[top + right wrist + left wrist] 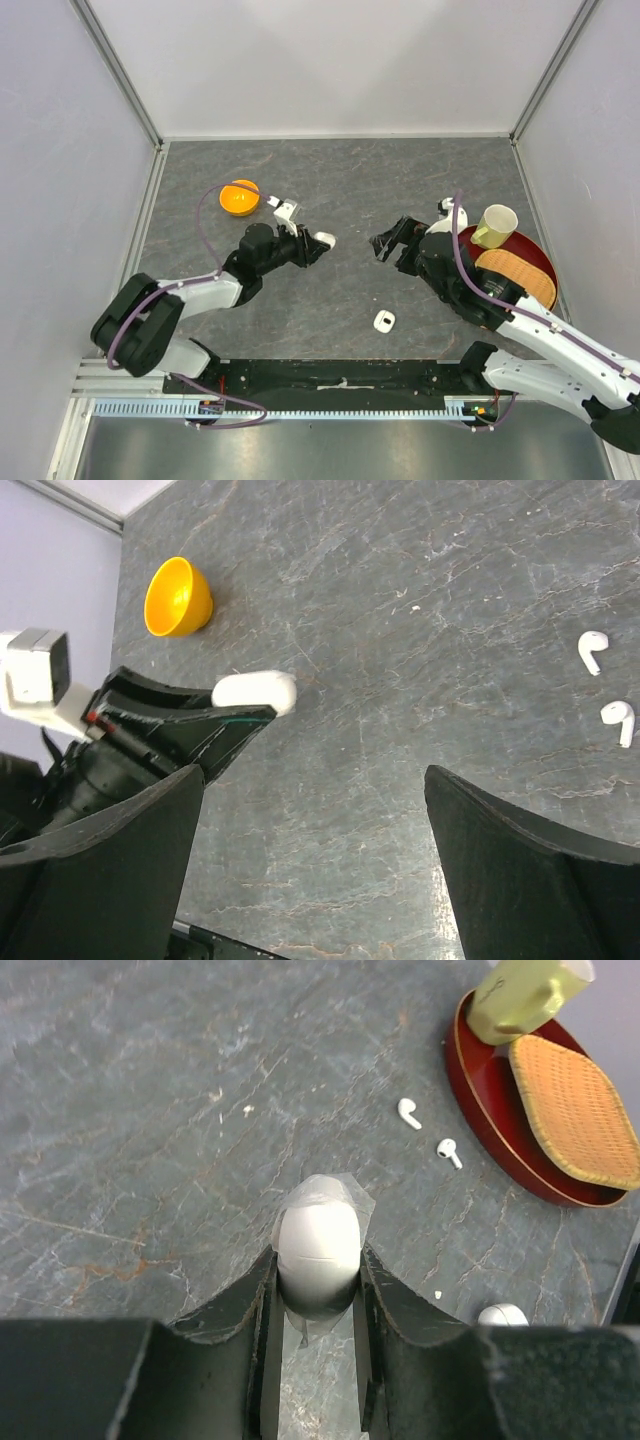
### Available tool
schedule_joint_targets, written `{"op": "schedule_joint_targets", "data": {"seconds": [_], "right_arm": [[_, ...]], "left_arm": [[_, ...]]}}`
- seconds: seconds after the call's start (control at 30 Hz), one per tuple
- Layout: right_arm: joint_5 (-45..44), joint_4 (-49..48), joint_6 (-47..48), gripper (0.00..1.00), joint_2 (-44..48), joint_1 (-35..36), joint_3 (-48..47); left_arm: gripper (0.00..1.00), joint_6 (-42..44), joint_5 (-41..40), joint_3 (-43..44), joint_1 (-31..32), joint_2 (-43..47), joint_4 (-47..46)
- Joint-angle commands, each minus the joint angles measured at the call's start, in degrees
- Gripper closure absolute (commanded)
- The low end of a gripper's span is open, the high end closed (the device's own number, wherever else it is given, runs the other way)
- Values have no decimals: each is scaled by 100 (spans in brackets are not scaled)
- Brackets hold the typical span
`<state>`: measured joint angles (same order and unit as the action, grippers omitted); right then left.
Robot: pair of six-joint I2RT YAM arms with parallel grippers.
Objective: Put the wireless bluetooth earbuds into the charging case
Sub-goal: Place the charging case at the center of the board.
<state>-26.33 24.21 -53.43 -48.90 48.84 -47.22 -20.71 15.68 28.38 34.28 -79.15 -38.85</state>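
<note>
Two earbuds sit on the desk close beside my wide-spread right jaws; left jaws are pinching the case.

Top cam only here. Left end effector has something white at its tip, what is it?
Observer: A white case, pinched between the fingers of the left end effector. Its lid looks shut.
Operator: Any earbuds out? None visible from above.
Observer: Yes, an earbud and a second earbud lie loose on the table, not touching each other, near the open right end effector.
</note>
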Motion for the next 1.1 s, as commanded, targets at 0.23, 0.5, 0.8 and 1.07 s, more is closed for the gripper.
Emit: {"op": "schedule_joint_targets", "data": {"seconds": [0.23,0.5,0.8,1.07], "right_arm": [[277,111,263,2,-251,-76,-120],[558,102,272,2,-611,-94,-200],[708,75,254,2,-787,-103,-244],[848,23,166,2,-910,-103,-217]], "left_arm": [[98,-1603,691,818,-449,-1514,87],[91,-1630,726,1161,-537,-2042,615],[79,-1023,630,1521,-537,-2262,1599],[61,-812,568,1662,-528,-2262,2030]]}}
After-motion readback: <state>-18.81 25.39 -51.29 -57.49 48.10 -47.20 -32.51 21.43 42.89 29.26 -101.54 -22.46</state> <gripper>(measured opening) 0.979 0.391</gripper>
